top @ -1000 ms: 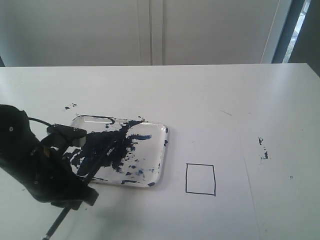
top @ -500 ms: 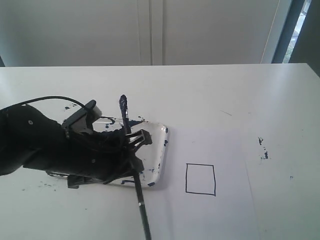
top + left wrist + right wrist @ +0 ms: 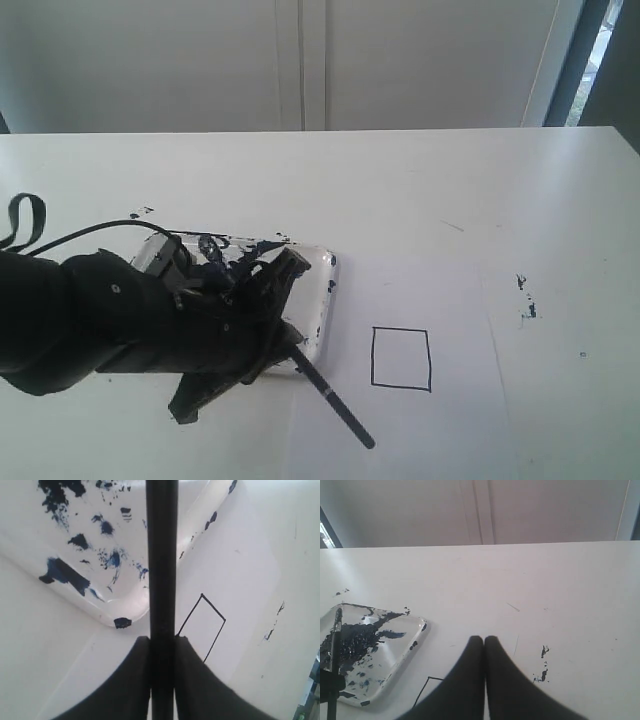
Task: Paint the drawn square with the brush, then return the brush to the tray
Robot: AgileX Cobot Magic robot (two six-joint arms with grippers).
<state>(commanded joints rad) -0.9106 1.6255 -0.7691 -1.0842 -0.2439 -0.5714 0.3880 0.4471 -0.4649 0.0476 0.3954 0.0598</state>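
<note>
My left gripper [image 3: 276, 322] is shut on the brush [image 3: 335, 400] and hovers over the near right corner of the tray [image 3: 326, 281]. The black handle slants down to the right, ending on the paper just below the lower left corner of the drawn square [image 3: 401, 358], which is white inside. In the left wrist view the brush [image 3: 162, 555] runs straight out from the gripper [image 3: 162, 647] across the paint-spotted tray [image 3: 131, 611], with the square [image 3: 202, 626] beside it. My right gripper [image 3: 483, 641] is shut and empty above the table; the tray [image 3: 418, 635] and brush [image 3: 335, 635] lie off to its left.
The square is drawn on a white paper sheet [image 3: 440, 300] lying right of the tray. Dark paint specks [image 3: 526, 297] mark the table at the right and behind the tray [image 3: 139, 213]. A wall stands beyond the table's far edge.
The left arm swung the brush around over the tray. The tip came down behind the arm and the handle's end moved right toward the square.
</note>
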